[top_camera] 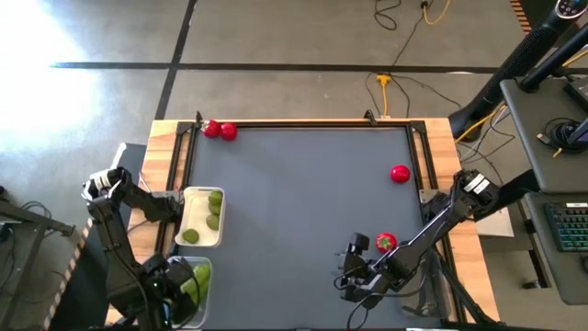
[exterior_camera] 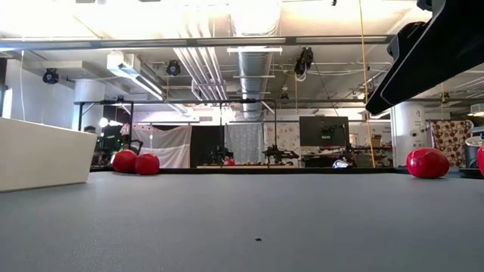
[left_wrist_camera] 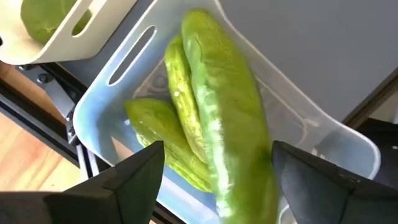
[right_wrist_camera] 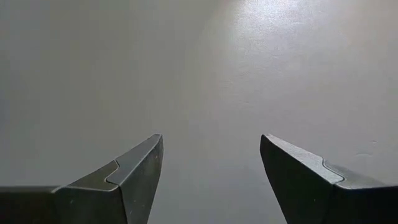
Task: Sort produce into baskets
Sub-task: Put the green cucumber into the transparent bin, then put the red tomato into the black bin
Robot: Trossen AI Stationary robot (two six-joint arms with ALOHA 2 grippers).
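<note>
1. Hovering over the clear tub at the lower left of the high view, the left pincer has its jaws apart on either side of a long green cucumber piece; whether the fingers touch it, I cannot tell.
2. Two more green cucumber pieces lie in the same tub beneath it.
3. The white tray sits just above the clear tub at the left edge of the counter; it contains four light-green limes.
4. The right pincer is at the lower centre-right of the high view, jaws wide, nothing between them, only bare counter surface ahead in its wrist view.
5. One red piece lies just beside the right arm, lower right of the high view.
6. Another red piece rests alone near the right edge of the counter, mid-height.
7. Two red pieces lie touching in the upper left corner of the counter; the low view shows them side by side at left.
</note>
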